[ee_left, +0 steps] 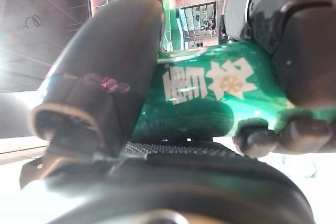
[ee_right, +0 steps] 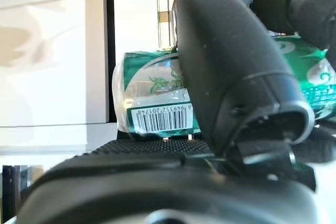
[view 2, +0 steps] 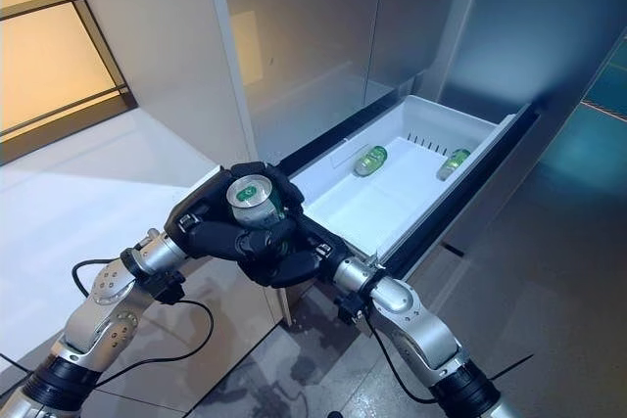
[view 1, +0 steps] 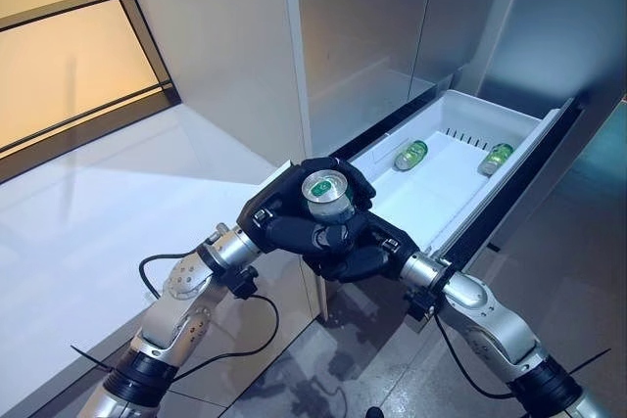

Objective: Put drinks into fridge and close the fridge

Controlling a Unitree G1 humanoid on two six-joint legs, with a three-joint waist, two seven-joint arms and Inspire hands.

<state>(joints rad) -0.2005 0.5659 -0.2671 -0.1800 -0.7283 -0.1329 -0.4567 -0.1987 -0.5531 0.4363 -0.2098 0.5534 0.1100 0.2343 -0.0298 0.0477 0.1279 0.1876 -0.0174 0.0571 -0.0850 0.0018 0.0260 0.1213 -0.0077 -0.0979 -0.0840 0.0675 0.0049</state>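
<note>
Above the open drawer [view 1: 460, 159], both robot hands [view 1: 279, 227] [view 1: 367, 252] curled round one green can [view 1: 327, 197].

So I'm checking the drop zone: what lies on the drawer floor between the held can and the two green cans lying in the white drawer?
Nothing: in the left eye view, bare white floor of the open fridge drawer separates the upright green can, clasped by both hands, from the two lying cans.
</note>
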